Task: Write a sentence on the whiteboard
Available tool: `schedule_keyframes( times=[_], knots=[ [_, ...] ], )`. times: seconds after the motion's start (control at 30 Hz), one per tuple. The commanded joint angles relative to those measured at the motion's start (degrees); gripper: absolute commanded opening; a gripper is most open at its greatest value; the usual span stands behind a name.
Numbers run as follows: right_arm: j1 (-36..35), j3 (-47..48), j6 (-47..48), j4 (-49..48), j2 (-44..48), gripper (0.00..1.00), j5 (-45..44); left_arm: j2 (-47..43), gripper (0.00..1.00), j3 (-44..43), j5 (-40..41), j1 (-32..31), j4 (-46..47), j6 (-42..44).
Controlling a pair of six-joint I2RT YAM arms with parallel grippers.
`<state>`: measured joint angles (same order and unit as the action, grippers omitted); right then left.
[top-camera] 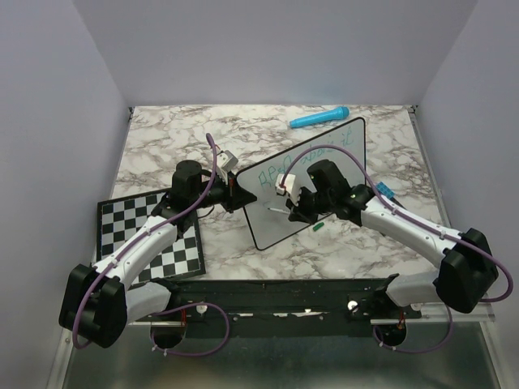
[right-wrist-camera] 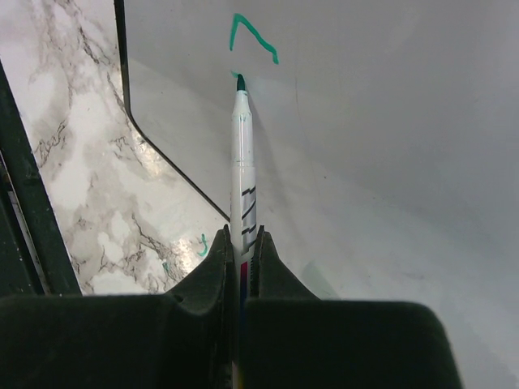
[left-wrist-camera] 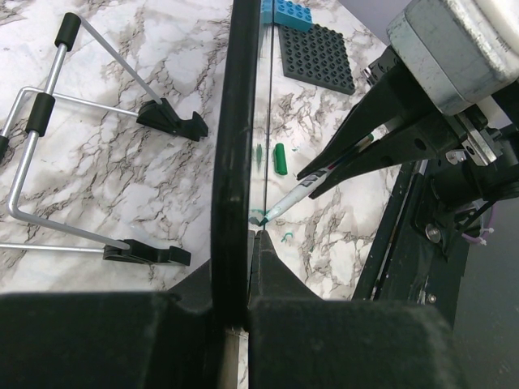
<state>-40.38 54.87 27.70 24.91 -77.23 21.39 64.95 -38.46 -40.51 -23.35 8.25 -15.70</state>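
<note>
At the near-left corner of the marble table [top-camera: 162,142] lies a black-and-white checkerboard [top-camera: 150,235], with the left arm reaching over it. Just past it, toward the middle of the table, the left gripper [left-wrist-camera: 240,271] is clamped tight on the black rim of the whiteboard [top-camera: 324,162], pinching the board's left edge between its fingers. The whiteboard stands tilted in the middle of the table, its writing face turned toward the right arm.

The right gripper [right-wrist-camera: 242,243] is closed hard on a white marker [right-wrist-camera: 242,154], gripping its barrel and pointing it forward. The green tip sits at the board's surface just below a short green stroke. A green cap [left-wrist-camera: 279,158] lies on the table just beside the board's lower edge.

Farther up the face, the sentence [top-camera: 312,158] runs in thin green loops along the board's far edge. Behind the board a wire stand [left-wrist-camera: 49,162] lies flat on the marble. On the right side of the table are a black studded plate [left-wrist-camera: 318,57] and a blue brick [left-wrist-camera: 288,12]. Near the far edge lies a blue pen-shaped object [top-camera: 319,118].
</note>
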Motion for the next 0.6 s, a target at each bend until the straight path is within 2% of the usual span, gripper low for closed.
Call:
schedule_keyframes(
  times=[0.0, 0.57],
  knots=[
    [1.0, 2.08, -0.11, -0.12, 1.38, 0.0, -2.75, 1.67, 0.0, 1.02, 4.39, -0.11, -6.41, 4.54],
    [2.06, 3.84, -0.63, -1.18, 1.47, 0.0, -2.93, 1.85, 0.0, 1.02, 4.3, -0.11, -6.41, 4.63]
  ],
)
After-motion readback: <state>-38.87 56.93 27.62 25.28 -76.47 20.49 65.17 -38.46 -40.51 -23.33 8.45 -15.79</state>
